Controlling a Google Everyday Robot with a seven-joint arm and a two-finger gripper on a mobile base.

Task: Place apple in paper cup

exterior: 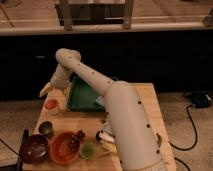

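Camera view shows our gripper (46, 91) hanging over the far left corner of the desk (146, 100), and its jaws stand wide apart and hold nothing. Just below it we see the apple (51, 103) sitting in the mouth of the paper cup (51, 109), which stands beside the green tray (82, 98). Nearer the front edge stand a dark grey cup (46, 128), an orange bowl (62, 149), a dark red bowl (33, 149) and a small green cup (88, 149).

The white arm (125, 125) rises from the near right, slants far and left to a bent elbow (67, 56), then angles down, its end effector (47, 91) hanging low at the far left.
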